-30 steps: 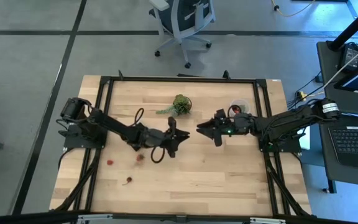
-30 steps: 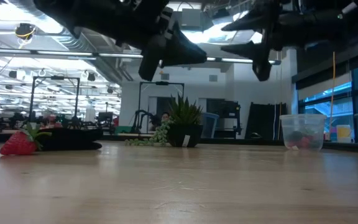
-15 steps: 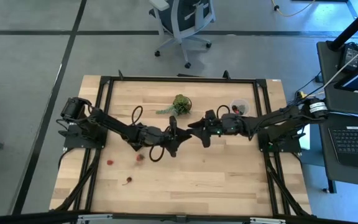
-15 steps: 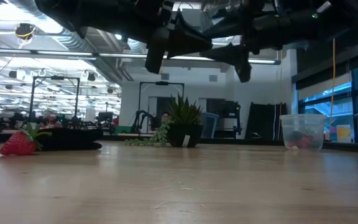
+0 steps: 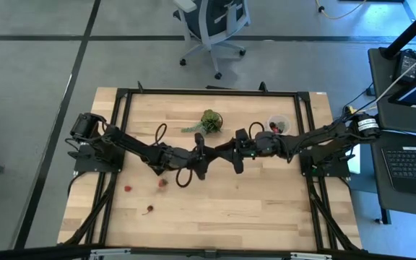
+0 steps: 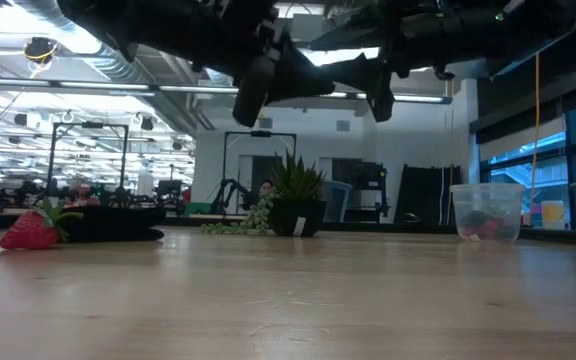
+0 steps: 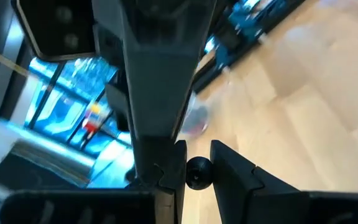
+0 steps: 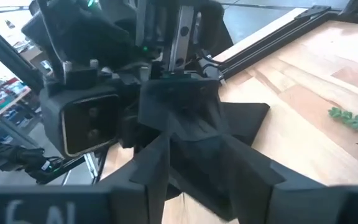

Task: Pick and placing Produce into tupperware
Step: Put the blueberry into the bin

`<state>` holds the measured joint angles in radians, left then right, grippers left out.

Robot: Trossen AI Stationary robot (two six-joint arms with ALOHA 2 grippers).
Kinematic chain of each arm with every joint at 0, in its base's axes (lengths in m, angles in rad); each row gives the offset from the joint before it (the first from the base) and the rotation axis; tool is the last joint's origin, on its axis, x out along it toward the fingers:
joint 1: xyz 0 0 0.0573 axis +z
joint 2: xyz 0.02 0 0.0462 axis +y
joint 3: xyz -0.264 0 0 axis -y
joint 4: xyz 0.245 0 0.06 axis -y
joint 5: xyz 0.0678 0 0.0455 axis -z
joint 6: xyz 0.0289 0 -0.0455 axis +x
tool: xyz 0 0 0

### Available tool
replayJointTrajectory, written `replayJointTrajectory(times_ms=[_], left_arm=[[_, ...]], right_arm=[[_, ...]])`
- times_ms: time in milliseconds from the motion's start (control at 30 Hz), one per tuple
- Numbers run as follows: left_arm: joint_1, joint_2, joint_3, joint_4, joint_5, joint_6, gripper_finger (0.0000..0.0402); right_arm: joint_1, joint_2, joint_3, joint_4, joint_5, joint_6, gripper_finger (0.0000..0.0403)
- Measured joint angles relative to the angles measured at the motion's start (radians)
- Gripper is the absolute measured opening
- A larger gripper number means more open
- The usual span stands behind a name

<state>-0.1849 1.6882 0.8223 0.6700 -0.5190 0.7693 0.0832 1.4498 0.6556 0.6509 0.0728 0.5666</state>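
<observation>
My left gripper (image 5: 214, 152) is high above the table's middle, shut on a tiny dark round berry (image 7: 197, 173). My right gripper (image 5: 223, 149) faces it tip to tip. Its fingers are open and close around the left fingertips. The round translucent tub (image 5: 278, 124) stands on its base at the far right, with red and dark pieces inside. On the tabletop at the near left lie a red strawberry (image 6: 33, 230), another red piece (image 5: 128, 188) and a dark one (image 5: 149, 210). My left gripper pinches the dark berry by its two sides (image 7: 191, 175) between the two fingers, at their free ends. The fingers lie about level and point toward the table's right. The berry is lifted clear, well above the wood. I cannot tell whether my right gripper touches the berry.
A green leafy plant (image 5: 209, 121) stands at the far middle, just beyond the two grippers. The black frame rail (image 5: 208, 92) runs around the wooden table. Bare wood (image 5: 251, 209) lies toward the near edge and right of the loose pieces.
My right gripper has moved toward the table's left, up to my left gripper, rolling a little on the way. The two grippers now meet tip to tip. My left gripper has kept its hold on the berry.
</observation>
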Motion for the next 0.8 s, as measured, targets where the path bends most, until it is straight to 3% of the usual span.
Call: replayJointTrajectory(times_ms=[67, 800], left_arm=[[-0.001, 0.000, 0.000, -0.013, -0.047, -0.005, 0.0059], [-0.020, 0.000, 0.000, -0.003, -0.040, -0.010, 0.0059]], right_arm=[[-0.002, 0.000, 0.000, 0.004, -0.003, 0.000, 0.0139], [-0.001, -0.003, 0.000, -0.061, 0.004, -0.031, 0.0133]])
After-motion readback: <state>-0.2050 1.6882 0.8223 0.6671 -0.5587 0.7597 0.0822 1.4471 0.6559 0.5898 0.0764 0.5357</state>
